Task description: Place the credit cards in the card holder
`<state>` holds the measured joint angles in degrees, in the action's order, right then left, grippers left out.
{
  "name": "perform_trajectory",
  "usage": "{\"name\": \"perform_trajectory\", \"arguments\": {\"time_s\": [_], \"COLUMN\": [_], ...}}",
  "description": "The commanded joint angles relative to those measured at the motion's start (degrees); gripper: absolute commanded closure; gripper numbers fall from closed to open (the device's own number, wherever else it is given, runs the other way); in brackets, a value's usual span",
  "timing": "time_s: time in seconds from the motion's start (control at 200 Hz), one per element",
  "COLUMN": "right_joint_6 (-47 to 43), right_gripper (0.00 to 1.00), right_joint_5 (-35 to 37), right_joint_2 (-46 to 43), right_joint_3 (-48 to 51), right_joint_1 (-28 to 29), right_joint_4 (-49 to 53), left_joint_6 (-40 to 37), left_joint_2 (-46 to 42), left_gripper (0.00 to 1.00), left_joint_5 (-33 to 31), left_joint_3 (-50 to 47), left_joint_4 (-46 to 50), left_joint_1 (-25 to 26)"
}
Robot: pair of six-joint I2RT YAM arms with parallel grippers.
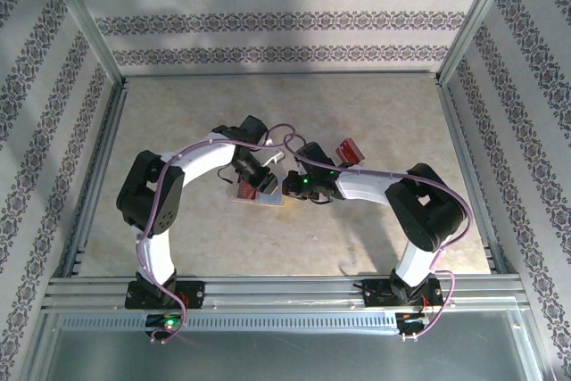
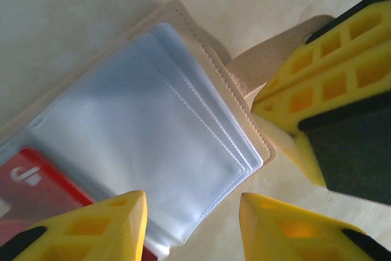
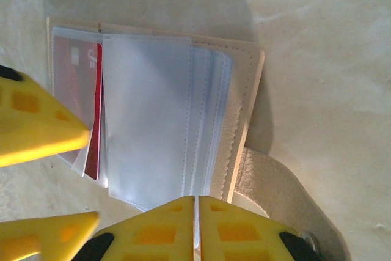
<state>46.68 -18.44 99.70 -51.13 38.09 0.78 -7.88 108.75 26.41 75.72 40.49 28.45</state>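
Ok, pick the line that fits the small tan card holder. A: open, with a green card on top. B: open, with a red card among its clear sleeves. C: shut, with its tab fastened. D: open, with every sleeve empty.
B: the small tan rectangular card holder lies spread open, and a thin red credit card shows among its clear bluish plastic sleeves.
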Motion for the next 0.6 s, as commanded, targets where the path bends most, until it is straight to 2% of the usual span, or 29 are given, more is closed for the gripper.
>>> {"name": "perform_trajectory", "arguments": {"time_s": [0.0, 0.16, 0.25, 0.32, 0.495, 0.595], "right_joint_6": [0.9, 1.4, 1.1, 1.4, 1.6, 2.8], "right_gripper": [0.89, 0.88, 0.88, 0.87, 0.86, 0.86], "right_joint_5": [0.1, -0.4, -0.3, -0.8, -0.7, -2.2], "right_joint_2": [-1.3, -1.8, -1.9, -1.9, -1.6, -0.5], "right_joint_3": [1.4, 1.7, 1.7, 1.6, 1.2, 0.7], "right_joint_1": [-0.3, -0.3, -0.6, -0.8, -0.9, -0.7], "right_joint_4": [-3.3, -4.3, -4.4, -4.4, -5.4, -7.0], "left_joint_6": [0.1, -0.7, -1.0, -1.5, -1.3, -1.3], "left_joint_2": [2.7, 4.5, 5.3, 5.8, 5.6, 5.5], "left_gripper": [0.58, 0.65, 0.73, 0.75, 0.86, 0.89], "left_joint_5": [-1.9, -4.0, -3.8, -3.9, -2.7, -2.4], "left_joint_3": [1.0, 0.3, 0.0, 0.2, -0.9, -1.1], "left_joint_4": [3.4, 3.0, 2.6, 2.9, 1.8, 1.8], "left_joint_1": [-0.1, -0.3, -0.5, -0.7, -2.1, -3.0]}}
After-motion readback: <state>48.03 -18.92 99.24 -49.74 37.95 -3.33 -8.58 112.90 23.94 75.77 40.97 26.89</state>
